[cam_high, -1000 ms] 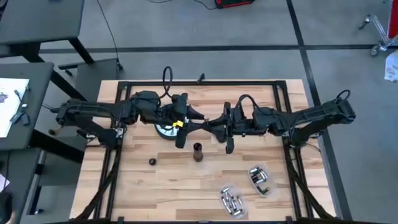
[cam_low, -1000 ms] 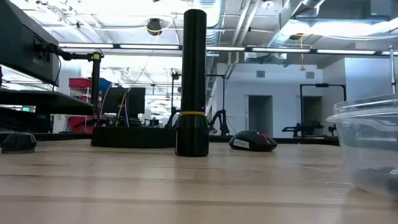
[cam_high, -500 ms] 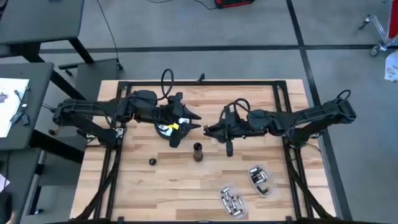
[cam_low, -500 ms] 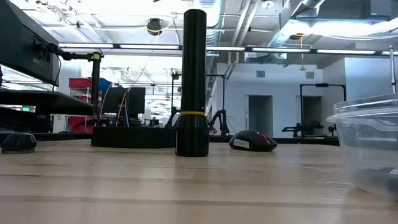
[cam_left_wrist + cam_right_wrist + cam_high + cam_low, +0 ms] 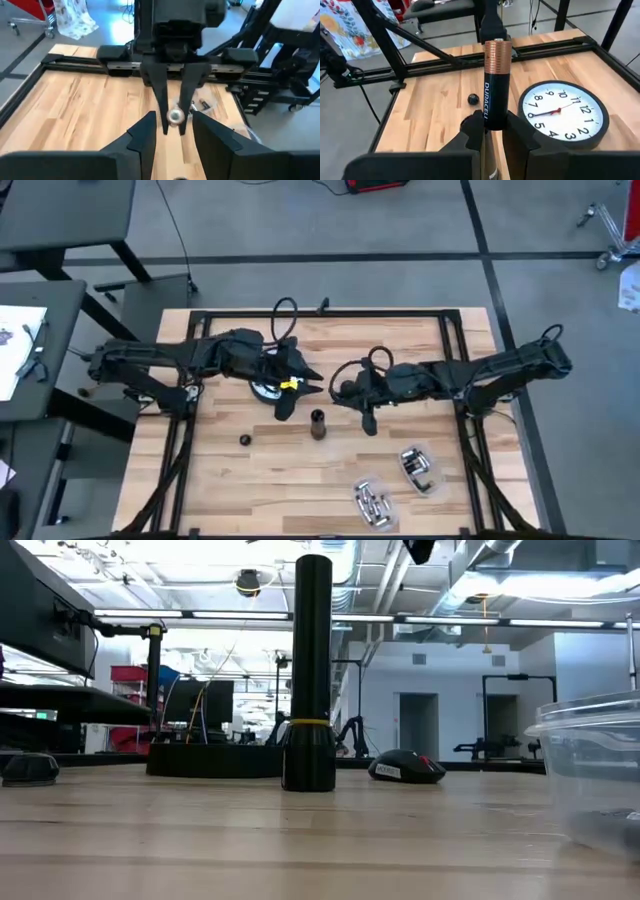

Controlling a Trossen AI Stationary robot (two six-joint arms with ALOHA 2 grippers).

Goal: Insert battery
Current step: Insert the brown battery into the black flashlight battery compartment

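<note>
One Duracell battery [image 5: 496,85] sits clamped in my right gripper [image 5: 492,122]; left gripper [image 5: 171,131] is spread, empty. Next I'd lower it into the upright flashlight [image 5: 318,423].

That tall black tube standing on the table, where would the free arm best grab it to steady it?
Probably the slim barrel of the black upright flashlight tube, above its yellow ring, coming level from the side. It stands straight and round, so the open left pincer could close across it, leaving the top free for the copper-topped black battery.
</note>
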